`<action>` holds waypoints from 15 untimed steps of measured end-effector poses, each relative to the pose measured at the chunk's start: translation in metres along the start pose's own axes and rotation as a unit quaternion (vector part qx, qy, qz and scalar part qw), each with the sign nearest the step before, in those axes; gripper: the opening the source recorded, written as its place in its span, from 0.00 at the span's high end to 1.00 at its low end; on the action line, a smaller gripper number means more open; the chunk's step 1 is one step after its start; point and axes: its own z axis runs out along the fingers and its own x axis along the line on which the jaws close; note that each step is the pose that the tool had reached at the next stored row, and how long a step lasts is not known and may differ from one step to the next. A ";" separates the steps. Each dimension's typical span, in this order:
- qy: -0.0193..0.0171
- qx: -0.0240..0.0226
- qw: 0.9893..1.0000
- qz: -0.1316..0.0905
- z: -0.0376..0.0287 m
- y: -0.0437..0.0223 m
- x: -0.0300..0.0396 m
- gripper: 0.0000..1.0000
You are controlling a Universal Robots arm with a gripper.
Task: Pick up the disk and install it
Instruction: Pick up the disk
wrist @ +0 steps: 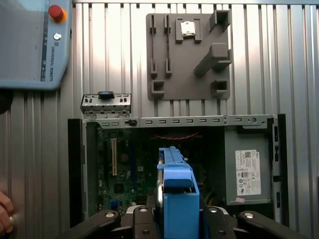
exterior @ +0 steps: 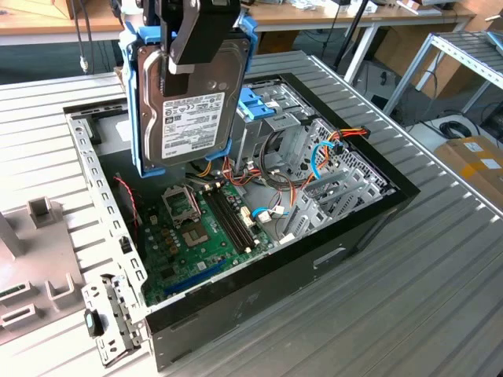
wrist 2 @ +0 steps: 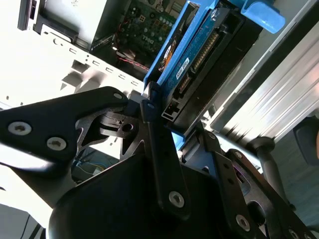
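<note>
The disk (exterior: 192, 102) hangs upright in the air above the back of the open computer case (exterior: 259, 298); it is dark metal with a white label and blue rails on its edges. My gripper (exterior: 200, 31) is shut on its upper end. In the second wrist view the disk (wrist 2: 204, 55) sits clamped between the black fingers (wrist 2: 154, 144) of my gripper (wrist 2: 174, 117). In the first wrist view the disk's blue rail (wrist: 179, 199) stands edge-on above the motherboard (wrist: 119, 169), with my gripper (wrist: 179, 216) shut around it.
Inside the case are a green motherboard (exterior: 196, 236), loose cables (exterior: 314, 157), a drive cage with a blue handle (exterior: 259, 106) and a grey power-supply box (wrist: 246, 172). A grey fixture plate (wrist: 187, 55), a metal bracket (wrist: 105, 103), a teach pendant (wrist: 30, 40) and a person's hand (wrist: 5, 219) lie around it.
</note>
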 end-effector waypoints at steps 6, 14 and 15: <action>0.000 0.000 1.000 0.000 0.0000 -0.0021 0.0010 0.63; 0.000 0.000 1.000 0.000 -0.0001 -0.0041 0.0027 0.63; 0.000 0.000 1.000 0.000 -0.0002 -0.0043 0.0030 0.63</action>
